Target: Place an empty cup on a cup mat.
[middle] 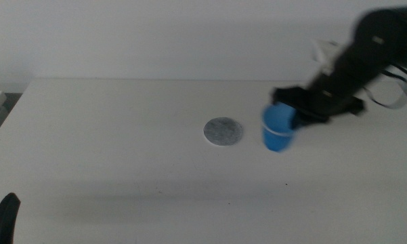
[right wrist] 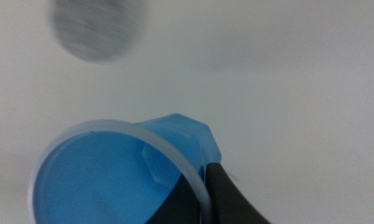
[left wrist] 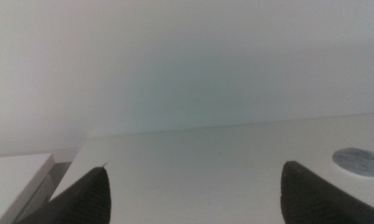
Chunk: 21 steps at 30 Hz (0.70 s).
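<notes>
I have the small bright blue tapered disposable cup (middle: 278,129) in my right tool (middle: 299,112), whose two dark jaws pinch the cup's wall at the rim, one inside and one outside, as my right wrist view shows; the thin plastic is dented where they bite. The cup hangs clear of the white bench (middle: 122,135), toward its right side and about midway between the far and near edges, just beside the small flat round mottled grey cup mat (middle: 223,131) with its thin white edge, and not yet over it. The mat lies bare near the middle of the bench. So I judge the pick-up done and the carry most of the way there; what is left is to bring the cup over the mat, set it down upright and centred, and let go. Looking into the cup (right wrist: 106,180), I see only its blue inside, with nothing in it as far as the view reaches. My left tool (middle: 3,217) waits at the near left corner of the bench, its jaws spread wide and holding nothing.
</notes>
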Tool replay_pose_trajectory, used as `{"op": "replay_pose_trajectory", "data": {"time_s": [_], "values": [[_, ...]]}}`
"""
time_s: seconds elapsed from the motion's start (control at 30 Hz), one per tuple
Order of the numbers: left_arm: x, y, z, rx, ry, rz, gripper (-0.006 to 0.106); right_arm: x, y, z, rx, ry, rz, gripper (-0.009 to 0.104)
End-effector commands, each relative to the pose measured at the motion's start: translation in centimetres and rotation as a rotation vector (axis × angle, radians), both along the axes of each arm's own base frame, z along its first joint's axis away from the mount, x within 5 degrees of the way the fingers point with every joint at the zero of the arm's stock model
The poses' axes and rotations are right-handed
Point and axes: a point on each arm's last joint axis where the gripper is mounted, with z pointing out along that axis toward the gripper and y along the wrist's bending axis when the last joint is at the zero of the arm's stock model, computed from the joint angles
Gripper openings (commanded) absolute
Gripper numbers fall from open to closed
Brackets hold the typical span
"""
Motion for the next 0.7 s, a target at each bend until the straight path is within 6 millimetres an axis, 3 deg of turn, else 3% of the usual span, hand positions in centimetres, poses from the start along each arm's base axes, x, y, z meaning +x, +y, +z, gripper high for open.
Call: {"op": "replay_pose_trajectory", "data": {"time_s": [0.0, 0.2, 0.33, 0.67], "values": [[0.0, 0.0, 0.1, -0.005, -0.009, -0.002, 0.094, 1.9, 2.5, 0.7, -0.01, -0.01, 0.045, -0.002], [0.0, 0.0, 0.1, -0.005, -0.009, -0.002, 0.094, 6.6, 6.8, -0.7, -0.008, -0.003, 0.094, -0.002], [0.0, 0.0, 0.1, -0.005, -0.009, -0.002, 0.094, 9.1, 8.2, -1.9, 0.001, -0.032, 0.097, -0.002], [0.0, 0.0, 0.1, -0.005, -0.009, -0.002, 0.094, 10.9, 9.5, -5.3, 0.006, -0.029, 0.109, -0.002]]}}
